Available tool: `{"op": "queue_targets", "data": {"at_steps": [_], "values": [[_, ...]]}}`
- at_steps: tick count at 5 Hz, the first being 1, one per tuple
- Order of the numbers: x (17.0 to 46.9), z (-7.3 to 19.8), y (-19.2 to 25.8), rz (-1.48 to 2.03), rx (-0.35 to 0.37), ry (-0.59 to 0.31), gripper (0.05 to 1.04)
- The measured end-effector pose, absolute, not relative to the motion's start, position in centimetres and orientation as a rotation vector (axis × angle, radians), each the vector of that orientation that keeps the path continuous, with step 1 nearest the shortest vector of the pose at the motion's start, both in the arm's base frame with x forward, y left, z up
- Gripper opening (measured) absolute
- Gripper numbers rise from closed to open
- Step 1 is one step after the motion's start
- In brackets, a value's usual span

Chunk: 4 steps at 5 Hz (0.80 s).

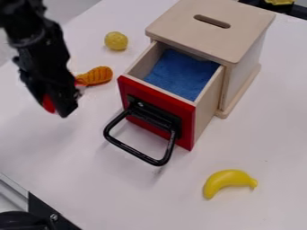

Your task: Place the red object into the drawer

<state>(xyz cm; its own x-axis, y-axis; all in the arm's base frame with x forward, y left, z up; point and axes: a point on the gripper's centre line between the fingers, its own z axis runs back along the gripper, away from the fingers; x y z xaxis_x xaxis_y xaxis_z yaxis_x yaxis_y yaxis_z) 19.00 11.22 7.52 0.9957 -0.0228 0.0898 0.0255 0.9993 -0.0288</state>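
From my camera I find the black claw (60,105) at the left of the scene, hanging at the end of the dark arm (33,33), which comes in from the far left corner. The red object (48,103) shows as a smooth patch at the claw's low left edge, partly hidden by the black parts; I can't make out its full shape. More red peeks out on the claw's right side, beside the curved orange ridged piece (96,76), and I can't tell if it belongs to the same thing. Nor can I tell how wide the claw stands, or whether it has a grip on the red object. What I can say is that the red sits right up against the claw in my view, left of the drawer and outside it. That wooden drawer with a red front (157,111) is pulled out toward me from the pale wooden box with a slotted lid (212,27), its black metal loop handle (135,152) jutting nearward. Blue cloth (183,74) lines the inside. A bumpy yellow ball (116,41) lies on the pale tabletop (138,197) beyond the orange piece, and a glossy yellow toy banana (228,181) lies near, to the right.
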Motion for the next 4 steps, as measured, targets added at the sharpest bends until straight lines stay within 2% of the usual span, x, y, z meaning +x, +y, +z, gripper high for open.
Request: {"op": "queue_targets", "data": {"at_steps": [2, 4], "values": [[21.9, 11.6, 6.9, -0.241, 0.004, -0.115, 0.563], [24.6, 13.9, 5.0, -0.452, 0.014, -0.165, 0.563]]}}
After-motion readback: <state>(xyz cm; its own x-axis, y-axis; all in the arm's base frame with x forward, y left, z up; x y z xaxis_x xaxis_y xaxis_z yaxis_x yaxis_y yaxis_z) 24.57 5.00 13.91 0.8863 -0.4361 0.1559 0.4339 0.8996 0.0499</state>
